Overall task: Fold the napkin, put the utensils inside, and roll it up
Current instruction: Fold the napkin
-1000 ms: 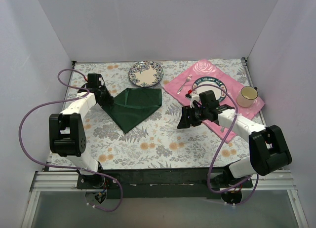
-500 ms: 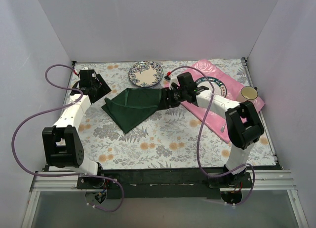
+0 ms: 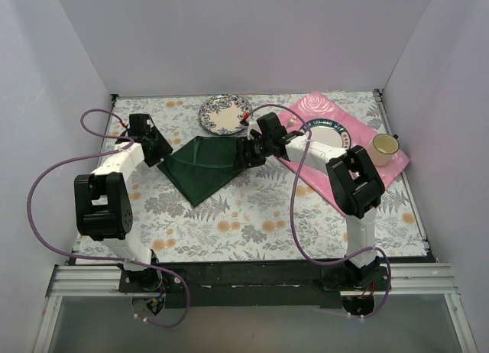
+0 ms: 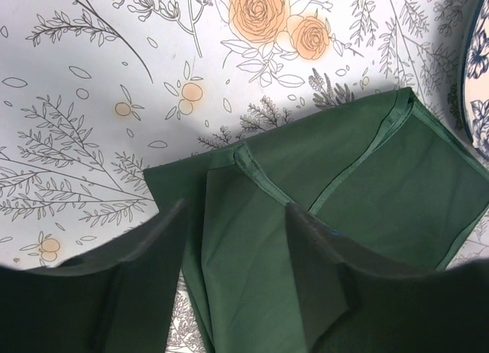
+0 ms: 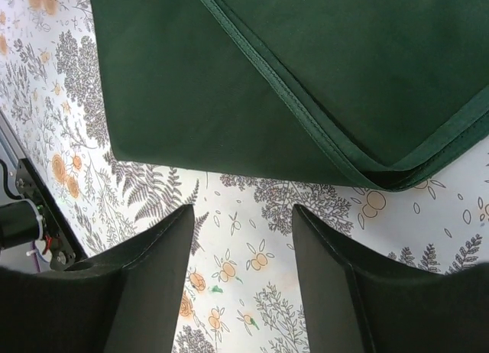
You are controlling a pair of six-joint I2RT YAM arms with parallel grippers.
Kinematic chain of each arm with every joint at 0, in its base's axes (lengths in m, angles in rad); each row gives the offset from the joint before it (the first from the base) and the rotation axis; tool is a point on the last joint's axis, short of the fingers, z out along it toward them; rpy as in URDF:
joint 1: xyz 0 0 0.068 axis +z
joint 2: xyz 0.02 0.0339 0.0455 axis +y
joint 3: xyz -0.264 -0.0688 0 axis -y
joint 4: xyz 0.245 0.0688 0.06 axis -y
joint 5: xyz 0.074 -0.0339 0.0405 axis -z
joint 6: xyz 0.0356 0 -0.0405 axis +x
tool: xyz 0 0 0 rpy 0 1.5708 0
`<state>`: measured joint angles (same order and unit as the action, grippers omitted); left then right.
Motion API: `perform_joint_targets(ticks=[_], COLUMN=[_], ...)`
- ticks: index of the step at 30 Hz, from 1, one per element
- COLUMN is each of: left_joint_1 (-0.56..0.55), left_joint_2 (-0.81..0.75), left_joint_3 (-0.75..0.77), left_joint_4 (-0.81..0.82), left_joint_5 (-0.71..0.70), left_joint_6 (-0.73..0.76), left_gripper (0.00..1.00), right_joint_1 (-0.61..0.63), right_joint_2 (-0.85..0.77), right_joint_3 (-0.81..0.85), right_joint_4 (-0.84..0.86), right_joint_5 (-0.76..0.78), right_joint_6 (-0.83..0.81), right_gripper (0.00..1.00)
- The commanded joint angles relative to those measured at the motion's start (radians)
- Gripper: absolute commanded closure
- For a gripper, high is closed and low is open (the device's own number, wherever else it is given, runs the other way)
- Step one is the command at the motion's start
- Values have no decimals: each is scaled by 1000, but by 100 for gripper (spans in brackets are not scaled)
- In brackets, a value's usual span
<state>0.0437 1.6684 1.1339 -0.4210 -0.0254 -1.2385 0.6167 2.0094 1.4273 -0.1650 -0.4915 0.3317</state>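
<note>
The napkin [image 3: 208,163] is laid folded; the left gripper [image 3: 160,156] is held apart over its left corner; the right gripper [image 3: 246,152] is spread beside its right corner.

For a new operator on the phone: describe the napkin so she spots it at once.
On the floral tablecloth, look left of centre, just nearer than the blue-patterned plate at the back. The napkin lies there, folded into a rough five-sided shape. It alone is plain dark green; the placemat to its right is pink with roses.
</note>
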Motion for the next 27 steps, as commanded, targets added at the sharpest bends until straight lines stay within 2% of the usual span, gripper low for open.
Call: perform_joint_targets(ticks=[1, 5, 9, 13, 14, 21, 27], left_joint_1=[2, 2, 2, 2, 2, 2, 1], left_joint_2=[-2, 8, 17, 34, 36, 13, -21], left_joint_3=[-22, -23, -29, -39, -40, -57, -74], left_joint_4=[40, 37, 41, 53, 53, 60, 53], left_joint_5=[-1, -4, -4, 1, 2, 24, 76], left_joint_6=[5, 13, 19, 22, 22, 33, 30], left_gripper=[52, 59, 55, 64, 69, 90, 100], right_joint_1=[-2, 0, -2, -2, 0, 0, 2], right_joint_2=[6, 11, 20, 31, 31, 49, 94], right_joint_3=[51, 55, 70, 94, 97, 119, 163], right_joint_4=[10, 13, 15, 6, 5, 8, 13], right_joint_5=[-4, -5, -5, -4, -2, -5, -15], right_joint_6=[6, 7, 9, 13, 12, 23, 41], right_gripper=[38, 38, 38, 38, 39, 39, 39])
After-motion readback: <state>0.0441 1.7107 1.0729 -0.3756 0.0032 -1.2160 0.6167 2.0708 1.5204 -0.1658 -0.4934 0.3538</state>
